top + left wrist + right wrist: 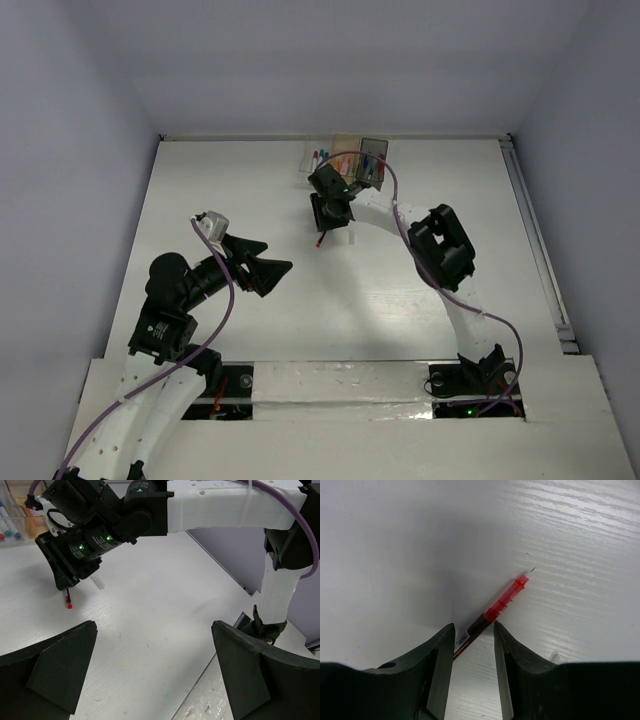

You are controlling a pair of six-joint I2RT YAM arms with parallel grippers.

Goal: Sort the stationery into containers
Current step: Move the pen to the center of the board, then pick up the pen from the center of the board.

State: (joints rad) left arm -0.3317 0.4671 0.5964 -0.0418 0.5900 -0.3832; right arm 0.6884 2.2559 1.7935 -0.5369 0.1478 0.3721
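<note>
A red pen [501,604] lies flat on the white table, its tip pointing toward the near edge. My right gripper [474,628] is low over it, open, with one finger on each side of the barrel; the pen's dark rear end runs under the left finger. The pen also shows in the top view [320,240] and in the left wrist view [68,600], sticking out below the right gripper [332,222]. My left gripper [283,264] is open and empty above bare table [154,627]. The clear bin [314,162], orange bin [346,146] and dark grey bin [373,158] stand in a row at the far edge.
The clear bin [9,517] holds markers with red, blue and teal tips. A small clear cap [98,583] lies on the table beside the right gripper; it also shows in the right wrist view [554,656]. Grey walls enclose the table on three sides.
</note>
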